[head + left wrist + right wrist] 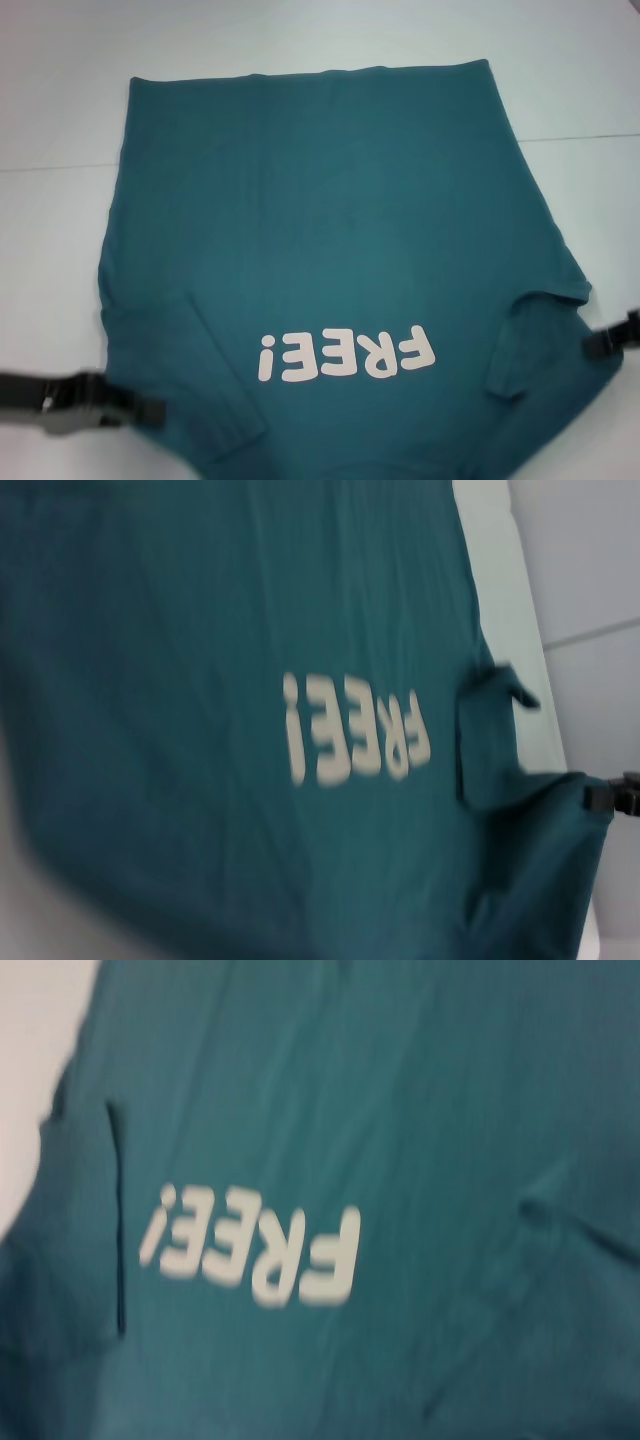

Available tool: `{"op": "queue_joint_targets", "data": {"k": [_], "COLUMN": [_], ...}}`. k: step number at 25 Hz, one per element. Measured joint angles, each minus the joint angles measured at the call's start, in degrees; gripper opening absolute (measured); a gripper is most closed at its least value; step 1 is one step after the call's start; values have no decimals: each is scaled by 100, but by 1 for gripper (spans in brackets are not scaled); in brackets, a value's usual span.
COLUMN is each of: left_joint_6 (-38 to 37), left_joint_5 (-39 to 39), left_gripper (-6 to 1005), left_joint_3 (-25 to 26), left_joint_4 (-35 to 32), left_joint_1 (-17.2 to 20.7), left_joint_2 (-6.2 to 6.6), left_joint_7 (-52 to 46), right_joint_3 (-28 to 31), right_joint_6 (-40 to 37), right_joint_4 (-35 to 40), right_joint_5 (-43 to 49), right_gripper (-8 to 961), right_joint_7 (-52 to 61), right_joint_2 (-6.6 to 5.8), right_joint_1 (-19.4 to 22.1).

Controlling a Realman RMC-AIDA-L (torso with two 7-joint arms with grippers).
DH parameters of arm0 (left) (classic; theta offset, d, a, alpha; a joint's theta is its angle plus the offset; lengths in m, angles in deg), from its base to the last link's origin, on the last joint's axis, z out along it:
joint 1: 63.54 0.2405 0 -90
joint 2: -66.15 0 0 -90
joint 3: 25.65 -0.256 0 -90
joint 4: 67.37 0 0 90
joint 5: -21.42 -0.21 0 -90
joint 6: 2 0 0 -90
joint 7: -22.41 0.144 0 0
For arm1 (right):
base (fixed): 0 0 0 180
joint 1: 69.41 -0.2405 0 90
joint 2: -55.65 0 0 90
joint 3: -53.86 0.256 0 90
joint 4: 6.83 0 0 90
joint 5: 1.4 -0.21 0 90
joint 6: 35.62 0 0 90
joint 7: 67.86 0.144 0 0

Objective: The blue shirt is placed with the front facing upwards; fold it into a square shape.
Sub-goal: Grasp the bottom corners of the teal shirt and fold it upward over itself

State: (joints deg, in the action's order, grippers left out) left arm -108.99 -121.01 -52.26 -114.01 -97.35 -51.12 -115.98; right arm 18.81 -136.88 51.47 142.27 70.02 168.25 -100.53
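Its far part flat on the pale table and its near part lifted by the grippers, the blue shirt fills most of the head view, front side up, its hem at the far edge and its chest toward the robot. The cloth is a deep teal with only faint creases across the body.

At the near left, the left gripper reaches in from the left edge of the head view, its dark fingertips at the edge of the shirt's left sleeve. Those fingers are pinching the cloth. That sleeve lies against the body, a diagonal fold line running from the side down toward the near edge.

In the middle near part, the pale pink "FREE!" print reads upside down from the robot's side. Both wrist views show the same lettering on the teal fabric, blurred.

Farther right, the right sleeve is doubled inward over the body, leaving a raised fold with a shadowed seam beside the print. The shirt's right edge juts out to a point just far of this.

At the right edge of the head view, the right gripper meets the sleeve's outer edge with its dark tips; the left wrist view also shows it touching the cloth. Its grip is clamped.
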Motion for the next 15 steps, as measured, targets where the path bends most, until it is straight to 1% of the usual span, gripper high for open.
{"op": "queue_joint_targets", "data": {"k": [2,5,10,15], "left_joint_6": [340,885,1774,2845], "left_joint_5": [15,24,18,0], "left_gripper": [52,52,53,52], "left_joint_3": [3,-6,-68,-598], "left_joint_4": [253,380,424,786], "left_joint_1": [-290,-639,-1055,-1475], "left_joint_2": [87,139,145,167], "left_joint_7": [-197,-451,-732,-966], "right_joint_3": [151,336,354,297], "right_joint_6": [188,563,1305,2249], "right_joint_4": [-3,-11,-101,-626], "right_joint_5": [-69,-185,-267,-250], "right_gripper": [21,21,21,21], "right_joint_7": [37,133,323,296], "right_joint_2": [-2,-6,-16,37], "right_joint_1": [-64,-149,-342,-687]}}
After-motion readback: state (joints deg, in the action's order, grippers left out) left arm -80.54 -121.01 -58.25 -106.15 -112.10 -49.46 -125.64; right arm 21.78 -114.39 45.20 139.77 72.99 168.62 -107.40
